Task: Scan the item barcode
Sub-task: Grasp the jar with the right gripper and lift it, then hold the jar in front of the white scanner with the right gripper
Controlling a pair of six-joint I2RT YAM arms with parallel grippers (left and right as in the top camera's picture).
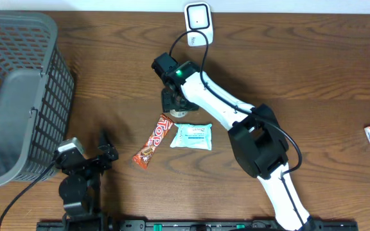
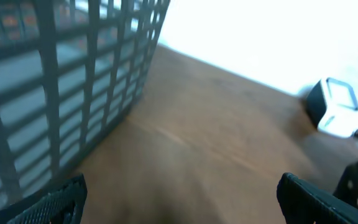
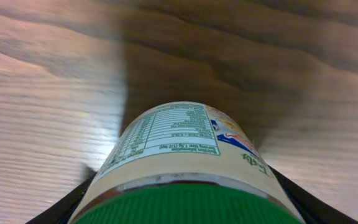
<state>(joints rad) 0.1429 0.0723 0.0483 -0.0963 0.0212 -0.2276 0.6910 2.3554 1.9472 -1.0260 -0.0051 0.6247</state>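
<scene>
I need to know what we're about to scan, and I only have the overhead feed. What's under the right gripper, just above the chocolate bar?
Observer: The right wrist view shows a bottle with a green cap, set between the right gripper's fingers. They are gripping it.
Operator: Is the barcode showing?
Observer: Not in that view. The side facing the camera carries a nutrition panel.
Operator: And the left gripper?
Observer: In the left wrist view, the left gripper's jaws stand wide with nothing between them.
</scene>
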